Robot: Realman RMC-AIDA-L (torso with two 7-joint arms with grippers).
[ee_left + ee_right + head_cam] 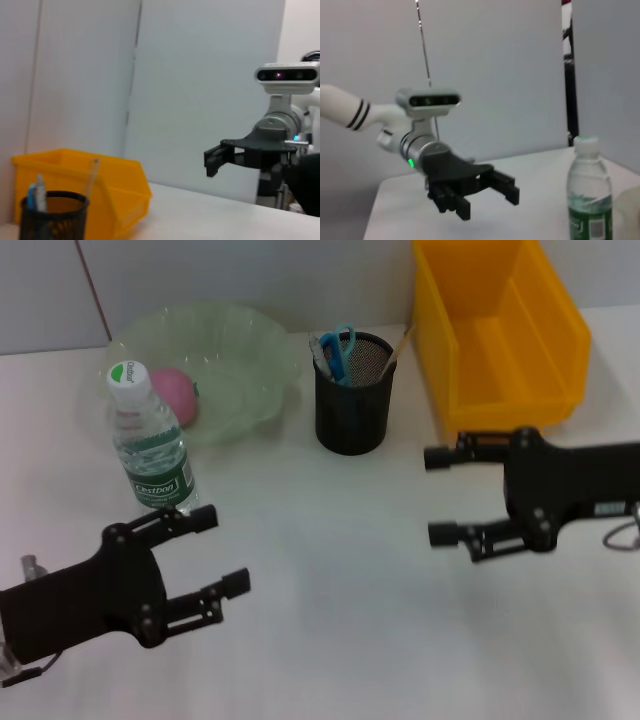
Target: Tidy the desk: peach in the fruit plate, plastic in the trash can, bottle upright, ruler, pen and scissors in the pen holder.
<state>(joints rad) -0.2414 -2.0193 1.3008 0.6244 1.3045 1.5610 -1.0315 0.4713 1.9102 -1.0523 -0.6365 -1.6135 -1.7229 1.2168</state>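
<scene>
A pink peach (177, 395) lies in the pale green fruit plate (240, 360) at the back left. In front of the plate a clear water bottle (150, 445) (589, 192) stands upright with its cap on. The black mesh pen holder (353, 392) (52, 216) holds blue-handled scissors (338, 350), a pen and a clear ruler (91, 175). The yellow bin (497, 328) (80, 185) at the back right serves as the trash can; no plastic shows. My left gripper (217, 551) (482, 195) hovers open in front of the bottle. My right gripper (436, 495) (212, 160) hovers open in front of the bin.
The white table (340, 620) stretches between the two grippers. A white wall stands behind the plate and the bin.
</scene>
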